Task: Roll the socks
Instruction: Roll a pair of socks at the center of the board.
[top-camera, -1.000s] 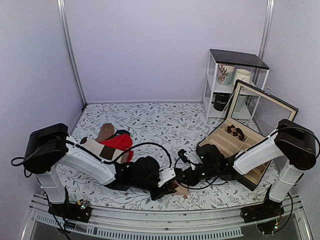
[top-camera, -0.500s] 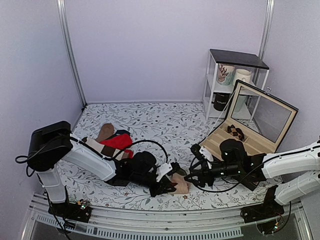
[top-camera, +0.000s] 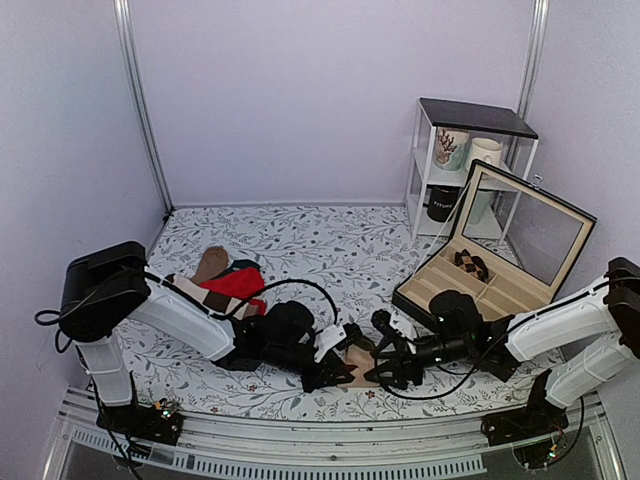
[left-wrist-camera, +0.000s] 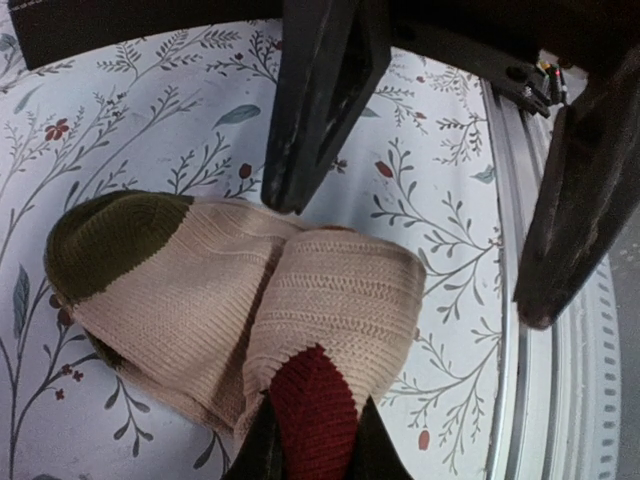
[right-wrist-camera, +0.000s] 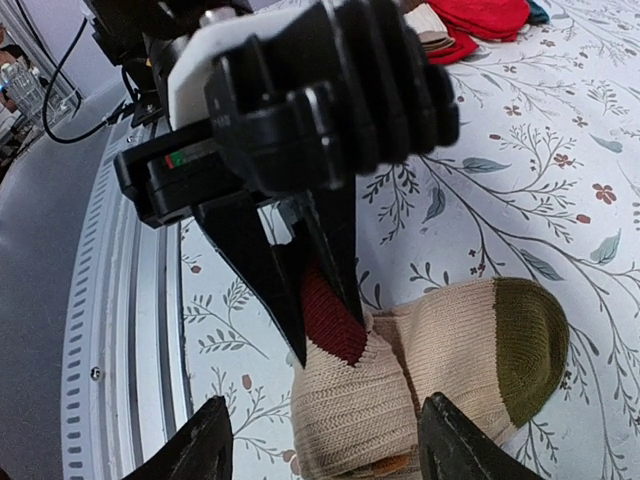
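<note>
Floral table cover (top-camera: 300, 240), near front edge: the left gripper (left-wrist-camera: 315, 450) was clamped on the maroon patch of the socks (left-wrist-camera: 200, 290), its fingers cut off at frame bottom. The right gripper (right-wrist-camera: 322, 445) stood spread, one finger either side of the bundle; contact we could not judge. From above, most of the socks lay in view between the two grippers.

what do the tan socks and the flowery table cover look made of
The socks look knitted, probably a cotton blend, matte: ribbed stitch rows show clearly. The table cover looks like a smooth printed sheet, maybe vinyl or coated cloth: flat leaf print, no visible weave.
</note>
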